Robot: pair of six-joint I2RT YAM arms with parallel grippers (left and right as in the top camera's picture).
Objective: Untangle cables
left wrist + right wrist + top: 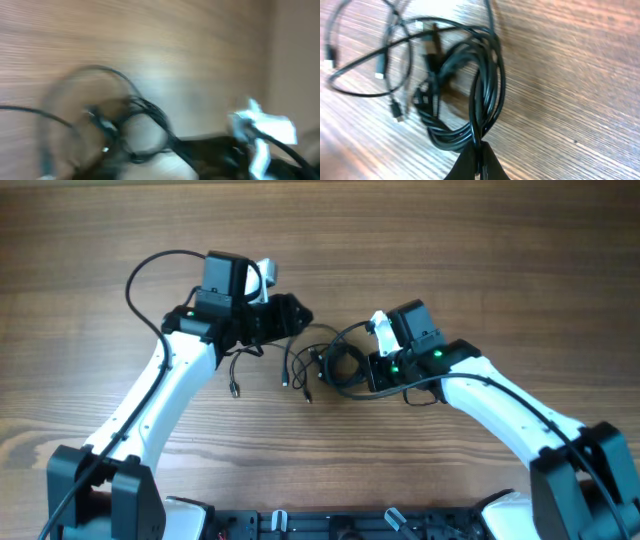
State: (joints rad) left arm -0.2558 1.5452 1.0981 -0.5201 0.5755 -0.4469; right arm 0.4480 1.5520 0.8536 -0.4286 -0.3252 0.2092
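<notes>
- Cables [308, 370], thin black plug-ended wires, lie looped on brown wooden table [450, 240] between the arms.
- Right gripper [479, 159] pinches the coil's strands; draw them away gently (never jerk).
- Left gripper [292, 315]: jaws about half open and closing.

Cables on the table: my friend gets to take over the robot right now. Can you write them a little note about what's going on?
Right gripper: shut, pinching the coiled part of the cables.
Left gripper: at the bundle's far edge. Its wrist view is blurred, but it is about half open and closing.
Where: the wires lie in a loose bundle on the table between the two arms, with plug ends trailing toward the left arm.
Done: one grip on the coil. No wire lies apart yet.
Left: pull the loops apart and lay each wire out alone.
</notes>
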